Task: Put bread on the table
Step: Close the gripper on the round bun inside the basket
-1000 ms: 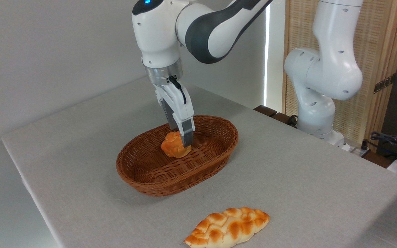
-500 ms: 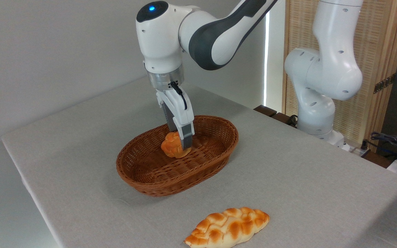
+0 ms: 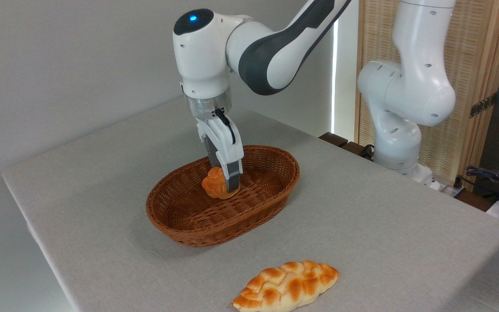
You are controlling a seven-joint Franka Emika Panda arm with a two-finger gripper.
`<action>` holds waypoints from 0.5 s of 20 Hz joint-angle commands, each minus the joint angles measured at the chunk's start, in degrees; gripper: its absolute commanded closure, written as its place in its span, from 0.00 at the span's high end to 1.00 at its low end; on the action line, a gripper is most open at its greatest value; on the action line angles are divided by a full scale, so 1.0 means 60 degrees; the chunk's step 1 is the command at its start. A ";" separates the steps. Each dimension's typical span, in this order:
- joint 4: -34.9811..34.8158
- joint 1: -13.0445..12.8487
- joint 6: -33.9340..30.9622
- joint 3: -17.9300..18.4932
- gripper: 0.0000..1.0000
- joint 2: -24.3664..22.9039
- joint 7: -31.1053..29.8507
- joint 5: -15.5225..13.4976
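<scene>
The tool is lowered into the wicker basket and is seen closing on the bun, one finger being held at the bun's right side while the other is hidden behind it. The bun is resting inside the basket, toward its far half. The basket is stood near the middle of the surface. A braided loaf is laid by the near edge of the surface, well apart from the basket. The grasp is judged to be still under way, so the early part of the task is not yet taken as done. The lifting of the bun over the basket rim, its carrying to bare cloth and its release are left to be done
</scene>
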 commanded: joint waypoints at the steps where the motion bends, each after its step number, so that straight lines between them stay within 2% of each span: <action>1: -0.0061 -0.0088 0.0187 0.0165 0.27 0.0002 0.0180 -0.0121; 7: -0.0018 -0.0074 0.0128 0.0180 0.25 -0.0013 0.0165 -0.0107; 10: 0.0085 -0.0030 0.0113 0.0267 0.25 -0.0057 0.0136 0.0083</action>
